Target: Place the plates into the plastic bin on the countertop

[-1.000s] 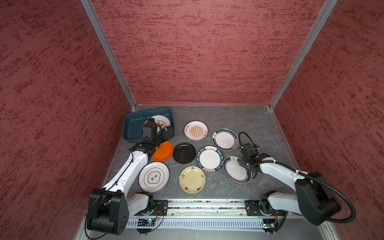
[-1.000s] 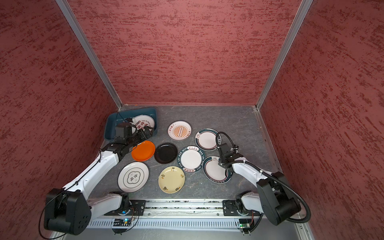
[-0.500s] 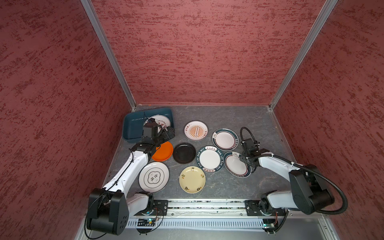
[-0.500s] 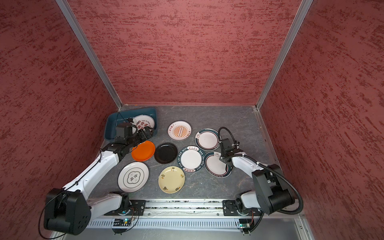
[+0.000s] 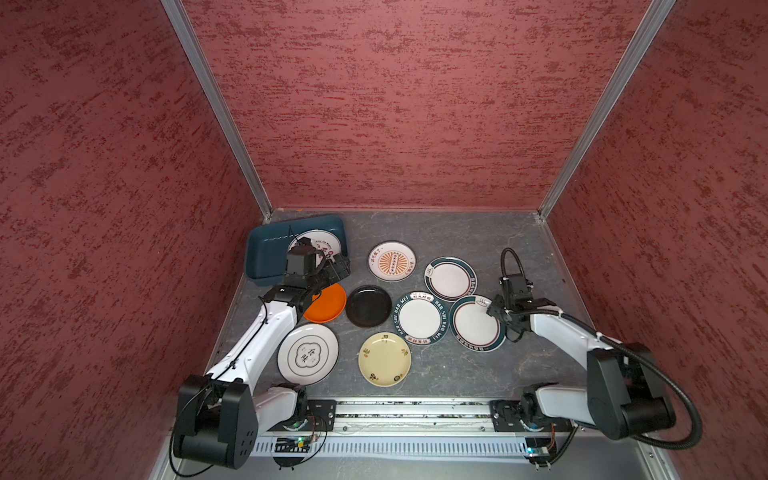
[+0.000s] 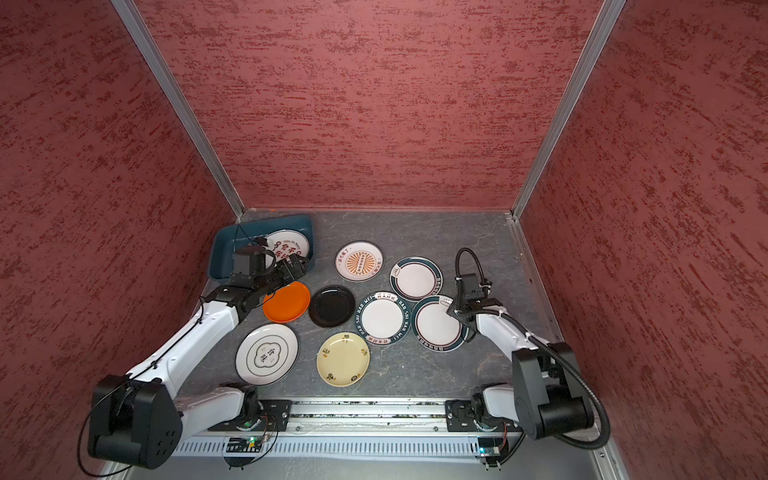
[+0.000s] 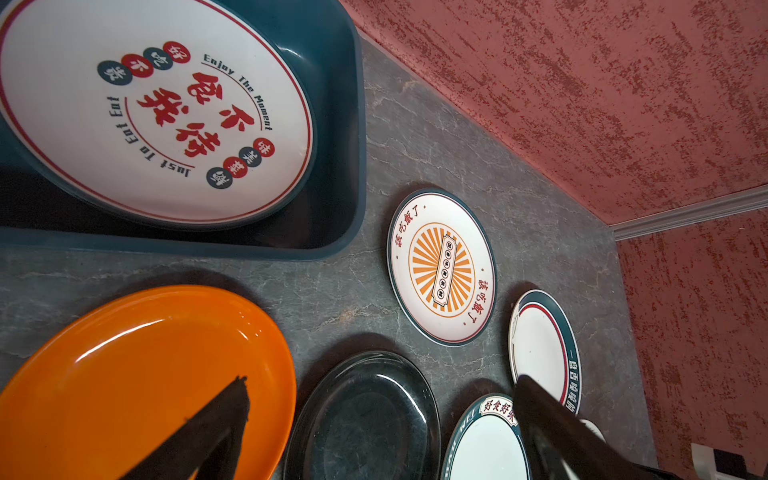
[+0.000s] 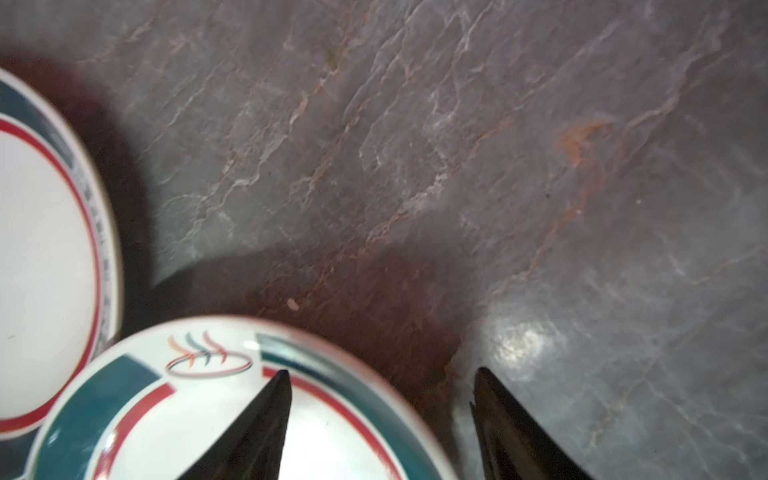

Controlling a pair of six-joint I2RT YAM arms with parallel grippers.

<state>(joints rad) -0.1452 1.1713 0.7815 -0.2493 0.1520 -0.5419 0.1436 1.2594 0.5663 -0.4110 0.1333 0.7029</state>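
The teal plastic bin (image 5: 266, 253) (image 6: 224, 253) (image 7: 340, 166) stands at the back left of the countertop (image 5: 478, 237). One white plate with red lettering (image 5: 322, 244) (image 7: 158, 116) lies in it. Several other plates lie on the counter. My left gripper (image 5: 338, 266) (image 7: 382, 380) hangs open by the bin's near wall, above the orange plate (image 5: 328, 303) (image 7: 145, 374) and the black plate (image 5: 368, 306) (image 7: 365, 419). My right gripper (image 5: 492, 309) (image 8: 382, 371) is open astride the rim of a teal-rimmed plate (image 5: 476, 323) (image 8: 208, 415), one finger over it and one outside.
Also on the counter are a sunburst plate (image 5: 391, 261), a second teal-rimmed plate (image 5: 450, 278) (image 8: 41, 249), a lettered-rim plate (image 5: 420, 318), a white plate with a black motif (image 5: 307, 354) and a cream-yellow plate (image 5: 384, 359). Red walls (image 5: 395, 104) enclose the counter.
My right gripper's jaws have spread apart at the teal-rimmed plate's edge, and that plate has shifted slightly toward the back. The left arm has not moved.
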